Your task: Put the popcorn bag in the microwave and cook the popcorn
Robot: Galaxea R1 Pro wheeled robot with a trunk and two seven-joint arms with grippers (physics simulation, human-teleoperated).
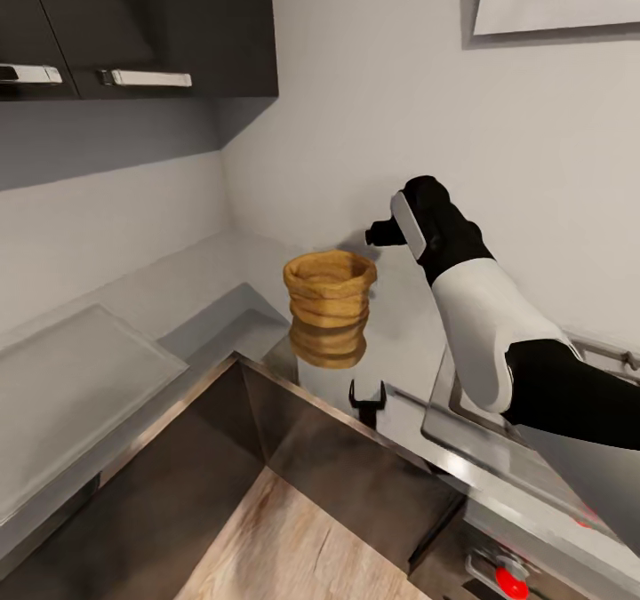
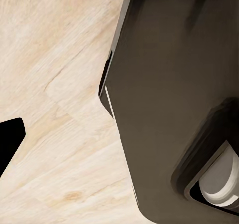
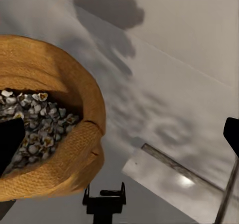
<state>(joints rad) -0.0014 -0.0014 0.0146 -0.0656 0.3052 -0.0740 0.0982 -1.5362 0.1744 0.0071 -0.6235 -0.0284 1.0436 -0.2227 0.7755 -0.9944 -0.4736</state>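
- So far, the popcorn bag (image 1: 330, 308) stands upright on the grey bench (image 1: 204, 280), back near the wall corner; its mirror image shows in the glossy top beneath it.
- I have the right arm (image 1: 480, 324) stretched out over the bench, wrist just beside the bag's rim, on the hob (image 1: 498, 458) side of it.
- Right wrist view: bag (image 3: 55, 134) is open-topped, pale kernels (image 3: 35, 122) visible inside. One dark finger (image 3: 10, 144) sits over the bag mouth, the other (image 3: 232, 134) well clear. I judge the fingers spread wide and holding nothing.
- Left wrist view: wooden floor (image 2: 55, 109) and a dark panel (image 2: 169, 84). A dark finger tip (image 2: 10, 139) at the edge; I cannot tell the left fingers' state.
- Progress: early. Bag not yet grasped; pickup, loading and heating all remain. I have no microwave to note at this position.
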